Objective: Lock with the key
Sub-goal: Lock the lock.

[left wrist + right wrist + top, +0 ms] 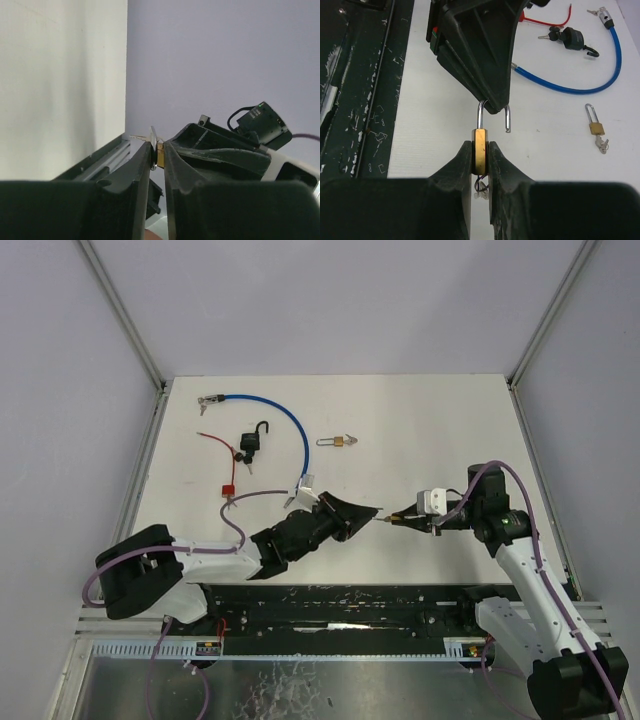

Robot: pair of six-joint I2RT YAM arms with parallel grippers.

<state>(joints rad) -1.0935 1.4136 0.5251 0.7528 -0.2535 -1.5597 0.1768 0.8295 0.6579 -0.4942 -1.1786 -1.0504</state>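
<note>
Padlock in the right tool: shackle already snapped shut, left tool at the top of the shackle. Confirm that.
Not quite: the shackle is open. The right wrist view shows its free end hanging clear of the brass body of the padlock. The rest holds: the right tool grips the padlock, and the left tool is at the shackle's top.

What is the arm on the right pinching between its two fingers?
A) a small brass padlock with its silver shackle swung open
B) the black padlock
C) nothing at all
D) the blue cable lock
A: in the right wrist view the right gripper clamps the body of the small brass padlock, shackle open, while the blue cable lock and black padlock lie farther off.
</note>
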